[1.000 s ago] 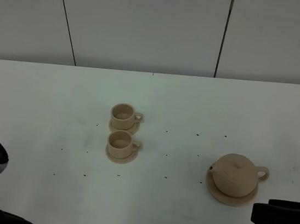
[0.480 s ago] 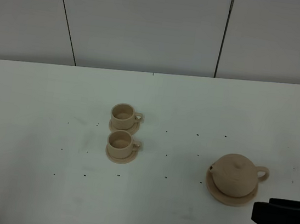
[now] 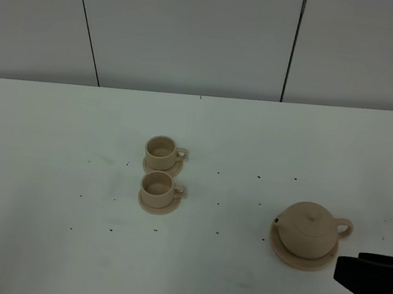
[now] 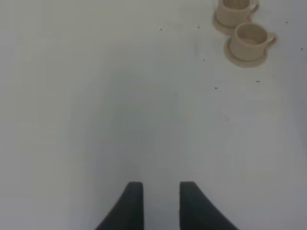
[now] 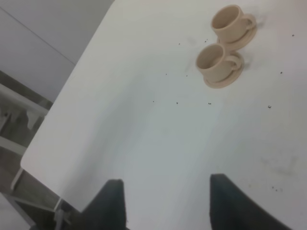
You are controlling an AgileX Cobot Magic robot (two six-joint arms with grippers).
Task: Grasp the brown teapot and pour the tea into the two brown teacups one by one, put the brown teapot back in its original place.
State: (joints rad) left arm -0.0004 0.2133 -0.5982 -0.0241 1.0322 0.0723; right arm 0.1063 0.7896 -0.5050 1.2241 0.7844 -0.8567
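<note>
Teapot (image 3: pixel 307 229): lower right of high view, upright on saucer (image 3: pixel 302 265), handle turned toward right gripper (image 5: pixel 165 206), likely for its grasp, spout toward the cups
Right gripper: jaws spread, empty
Left gripper (image 4: pixel 160 203): jaws parted, empty
Far cup (image 3: pixel 160 148), near cup (image 3: pixel 157 184): centre, awaiting tea

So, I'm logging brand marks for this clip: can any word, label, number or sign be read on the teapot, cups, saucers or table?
None: no view shows any readable text.
brown teapot and its saucer: plain, no marking.
near teacup and far teacup: plain.
table: only small dark specks, not characters.
wall panels: bare.
</note>
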